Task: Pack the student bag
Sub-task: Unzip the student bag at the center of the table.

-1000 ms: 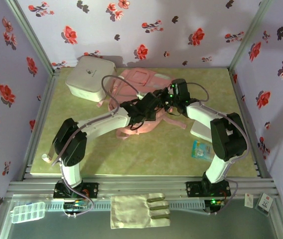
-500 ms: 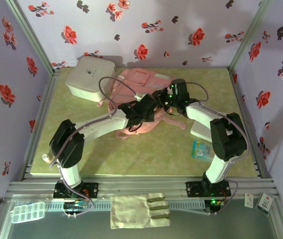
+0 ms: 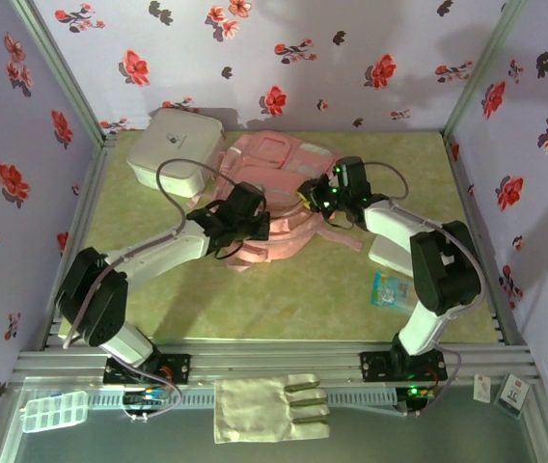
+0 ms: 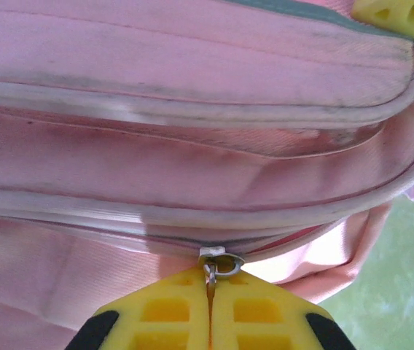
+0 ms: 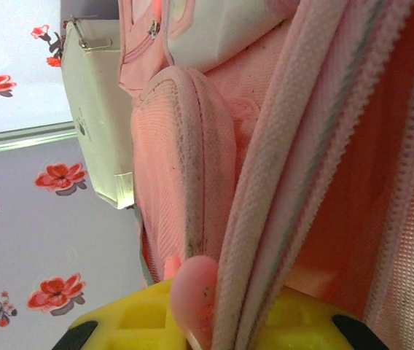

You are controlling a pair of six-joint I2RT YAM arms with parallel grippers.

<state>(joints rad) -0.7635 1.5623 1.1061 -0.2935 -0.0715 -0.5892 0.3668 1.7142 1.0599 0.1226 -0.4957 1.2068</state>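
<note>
The student bag (image 3: pixel 279 154) is a pink backpack lying flat at the middle back of the green table. My left gripper (image 3: pixel 250 214) sits at its left front edge. In the left wrist view the yellow fingers (image 4: pixel 170 313) are shut on the metal zipper pull (image 4: pixel 211 275), and the zip line runs along the bag's pale trim (image 4: pixel 192 160). My right gripper (image 3: pixel 310 196) is at the bag's right side. In the right wrist view its jaws (image 5: pixel 225 328) are shut on the zip edge of the bag's opening.
A white rounded-square box (image 3: pixel 173 149) stands against the bag's back left, also in the right wrist view (image 5: pixel 98 124). A flat white item (image 3: pixel 385 254) and a small blue packet (image 3: pixel 388 289) lie at the right. Floral walls enclose the table.
My left arm has swung to the left along the bag's front edge and its jaws have shut on the zipper pull. The right gripper has stayed at the bag's right side, closing tighter on the zip edge.
</note>
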